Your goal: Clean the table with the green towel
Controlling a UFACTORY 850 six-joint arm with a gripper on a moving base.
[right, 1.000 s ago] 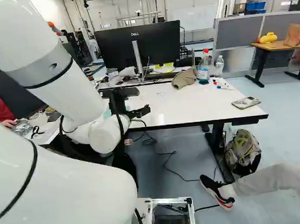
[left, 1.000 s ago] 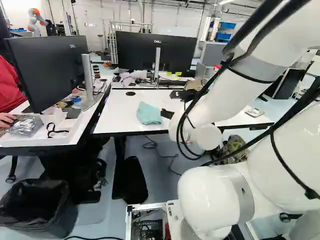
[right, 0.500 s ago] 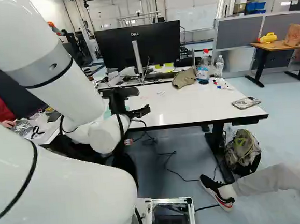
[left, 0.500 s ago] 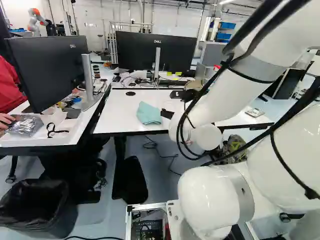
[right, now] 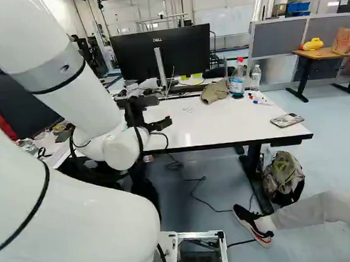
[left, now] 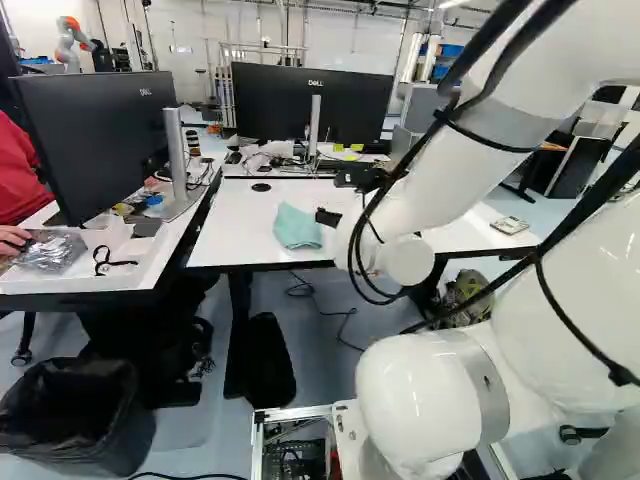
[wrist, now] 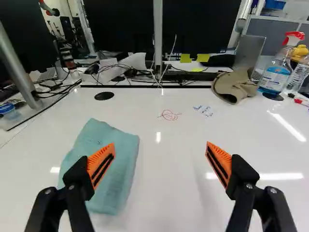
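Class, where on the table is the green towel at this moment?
In the left base view, the green towel lies on the left part of the white table, close to its front edge, left of the gripper.

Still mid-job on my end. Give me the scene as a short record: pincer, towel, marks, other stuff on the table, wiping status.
Pincer: open, nothing held
Green towel: lying on the white table, behind one finger as the wrist camera sees it
Towel contact: cannot tell
Marks: red scribble and blue scribble, ahead of the pincer, bare of the towel
Far side: crumpled beige cloth beside a spray bottle
Wiping: not done, scribbles remain
Likely next: probably grip the towel
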